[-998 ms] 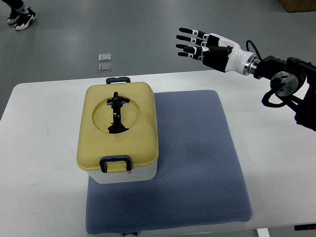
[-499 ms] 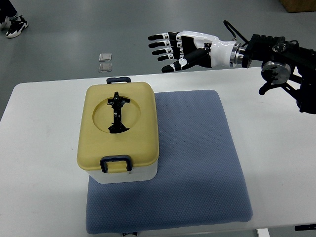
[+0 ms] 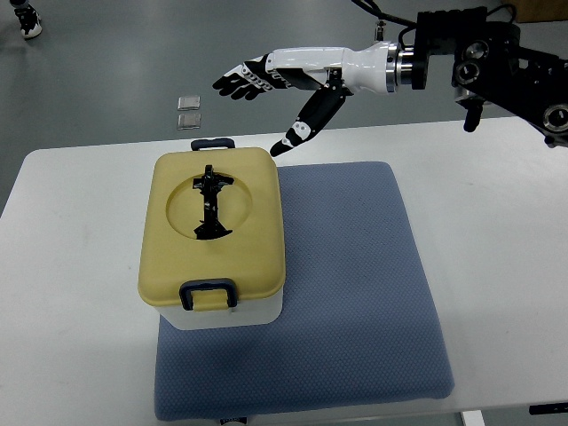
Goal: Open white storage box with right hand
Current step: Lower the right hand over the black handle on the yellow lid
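Observation:
The storage box (image 3: 213,244) has a white body and a yellow lid with a black folding handle (image 3: 209,202) in a round recess. Dark blue latches sit at its near (image 3: 208,294) and far (image 3: 213,142) ends. It stands closed on the left part of a blue mat (image 3: 355,284). My right hand (image 3: 266,98) reaches in from the upper right, its fingers spread and empty, hovering above and just beyond the box's far right corner. The thumb points down toward that corner without touching it. The left arm does not show.
The white table (image 3: 71,293) carries the mat and box. Two small clear packets (image 3: 188,111) lie on the grey floor beyond the table's far edge. A person's shoe (image 3: 25,18) shows at the top left corner.
My right arm has swung left across the far edge of the table, bringing the open hand from the upper right to just beyond the box. The box has not moved.

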